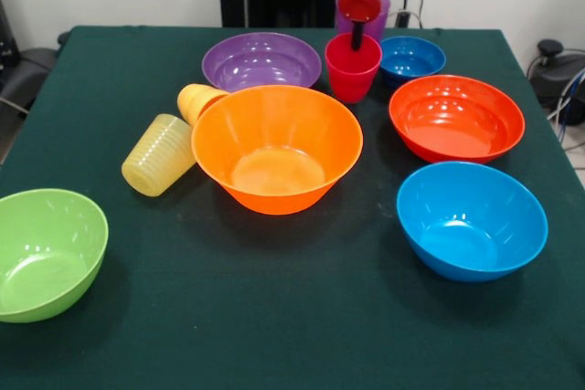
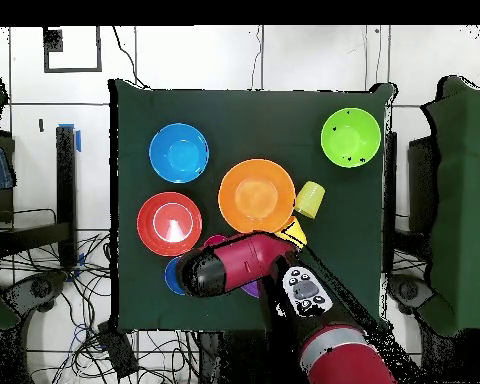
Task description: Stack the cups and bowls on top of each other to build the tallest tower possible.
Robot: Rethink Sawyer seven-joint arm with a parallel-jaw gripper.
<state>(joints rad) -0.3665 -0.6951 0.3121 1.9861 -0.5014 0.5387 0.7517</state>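
Tower not yet begun: no bowl or cup sits on another. Largest orange-yellow bowl [image 1: 277, 148] upright mid-table with free cloth in front of it, a fair base where it stands. Purple bowl [image 1: 261, 59] behind it toward the far edge. Red-orange bowl [image 1: 456, 116] and light blue bowl [image 1: 471, 219] along the front view's right edge, close beside each other. Lime green bowl [image 1: 41, 253] alone at the near left corner. Small dark blue bowl [image 1: 411, 55] near the far edge, just beside the red-pink cup [image 1: 353, 66]. That cup is upright, mouth up. Gripper [image 1: 356, 36] comes down at its mouth, probably to take it by the rim, but whether the jaws are clenched or released cannot be told. Translucent purple cup [image 1: 378, 14] behind, mostly hidden by the gripper. A red round shape in front of it is part of the gripper. Ribbed pale yellow cup [image 1: 160, 154] and orange-yellow cup [image 1: 199, 100] both lie tipped on their sides against or just beside the big bowl's left flank, so each needs righting or turning before it can stack. Overhead, the arm [image 2: 244, 265] covers the red cup and most of the purple bowl. Judgement: bowls should go largest first into or onto the orange one, with cups last on top.
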